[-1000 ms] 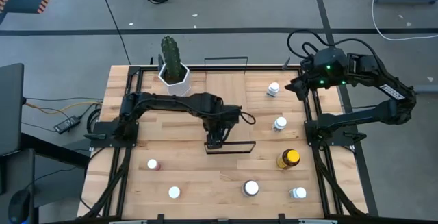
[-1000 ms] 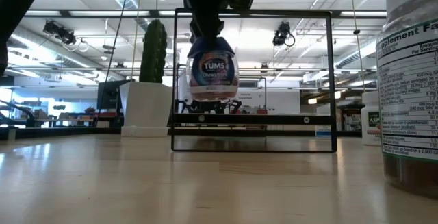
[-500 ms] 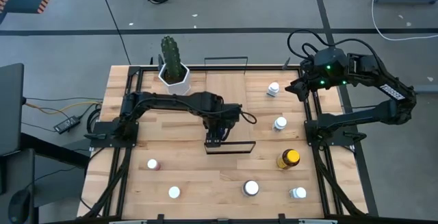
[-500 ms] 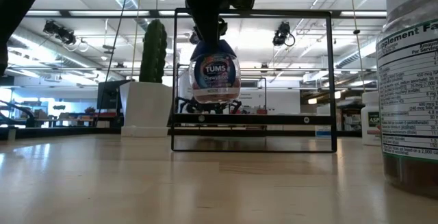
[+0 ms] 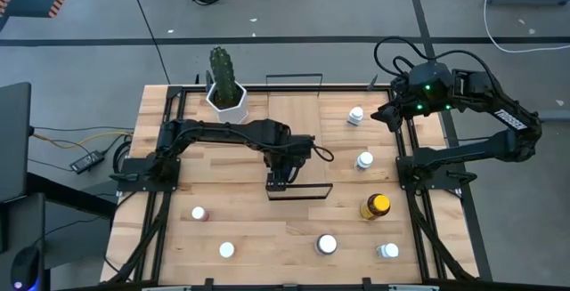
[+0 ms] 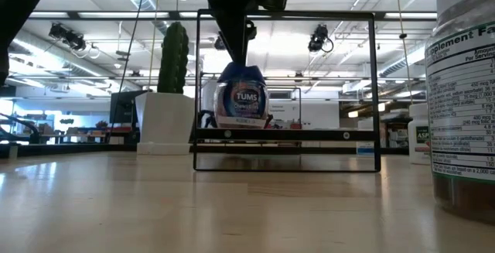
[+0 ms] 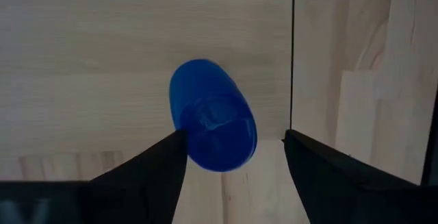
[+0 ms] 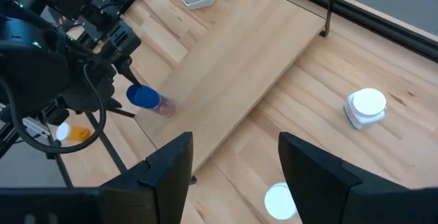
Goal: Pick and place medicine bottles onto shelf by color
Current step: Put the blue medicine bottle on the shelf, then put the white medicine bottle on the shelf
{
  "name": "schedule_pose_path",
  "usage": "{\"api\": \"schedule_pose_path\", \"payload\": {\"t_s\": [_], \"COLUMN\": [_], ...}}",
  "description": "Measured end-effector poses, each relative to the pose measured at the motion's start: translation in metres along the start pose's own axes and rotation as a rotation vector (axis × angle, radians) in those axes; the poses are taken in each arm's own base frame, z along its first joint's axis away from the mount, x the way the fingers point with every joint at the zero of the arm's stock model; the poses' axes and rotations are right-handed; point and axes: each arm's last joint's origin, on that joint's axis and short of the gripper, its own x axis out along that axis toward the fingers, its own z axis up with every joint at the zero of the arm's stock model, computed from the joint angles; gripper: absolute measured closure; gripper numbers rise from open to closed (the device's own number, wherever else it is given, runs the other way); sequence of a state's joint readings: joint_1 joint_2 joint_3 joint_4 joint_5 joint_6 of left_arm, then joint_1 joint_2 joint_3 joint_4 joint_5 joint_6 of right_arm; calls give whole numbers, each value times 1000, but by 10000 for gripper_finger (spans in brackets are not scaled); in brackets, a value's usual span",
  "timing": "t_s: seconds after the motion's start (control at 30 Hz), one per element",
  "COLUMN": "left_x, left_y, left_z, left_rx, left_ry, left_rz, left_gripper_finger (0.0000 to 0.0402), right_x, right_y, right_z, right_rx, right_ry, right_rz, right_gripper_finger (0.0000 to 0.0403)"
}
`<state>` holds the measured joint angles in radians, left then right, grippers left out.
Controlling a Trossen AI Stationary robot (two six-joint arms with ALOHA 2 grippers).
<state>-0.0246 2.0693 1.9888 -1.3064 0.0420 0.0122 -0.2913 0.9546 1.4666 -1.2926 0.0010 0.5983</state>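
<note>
The blue-lidded bottle [image 6: 246, 102] stands upright on its base on the shelf [image 5: 303, 122], near that board's near end and its wire rail [image 6: 286, 133]. My left gripper [image 7: 233, 136] points down just above it and is open. Its fingers stand on either side of the blue lid [image 7: 212, 114]. In the high view the left gripper [image 5: 280, 182] hides the bottle. My right gripper [image 8: 236, 142] is open with nothing between its fingers. It hangs raised over the table's far right corner [image 5: 385, 113]. My left gripper comes at the blue lid from above. One fingertip [image 7: 176, 142] shows right against the lid's rim [image 7: 186, 133], and I cannot tell whether it touches. The other finger stands apart from the lid. The bottle stands on the shelf.
White-capped bottles stand on the table right of the shelf [image 5: 356, 116] [image 5: 364, 159]. An amber bottle with a yellow cap [image 5: 376, 206] is nearer. Several more line the near edge, a pinkish one [image 5: 198, 213] among them. A potted cactus [image 5: 224, 82] stands at the far left.
The blue-lidded bottle hung from my left gripper above the shelf, slightly tilted. It has come down out of the fingers and now stands upright on the board. The left gripper has let go and kept its place.
</note>
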Motion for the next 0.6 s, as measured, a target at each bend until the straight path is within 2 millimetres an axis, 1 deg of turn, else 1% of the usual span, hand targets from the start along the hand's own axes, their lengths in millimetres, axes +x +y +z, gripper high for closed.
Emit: {"api": "schedule_pose_path", "payload": {"t_s": [0.2,0.3,0.37,0.47,0.53,0.6], "left_x": [-1,-11,-21,-43,-58,-76], "left_y": [1,5,9,13,16,17], "left_z": [-1,-1,-1,2,2,2], "left_rx": [-3,-18,-44,-82,-108,-134], "left_ry": [13,15,4,-49,-79,-122], "left_rz": [2,7,9,12,13,18], "left_gripper_finger": [134,135,136,135,134,135], "right_x": [0,0,0,0,2,6], "right_y": [0,0,0,-1,-3,-6], "right_z": [0,0,0,-1,-2,-6], "right_rx": [4,4,3,-9,-1,16], "right_ry": [1,1,1,4,21,84], "right_rz": [2,2,2,-10,-75,-145], "right_gripper_finger": [180,180,180,180,180,180]}}
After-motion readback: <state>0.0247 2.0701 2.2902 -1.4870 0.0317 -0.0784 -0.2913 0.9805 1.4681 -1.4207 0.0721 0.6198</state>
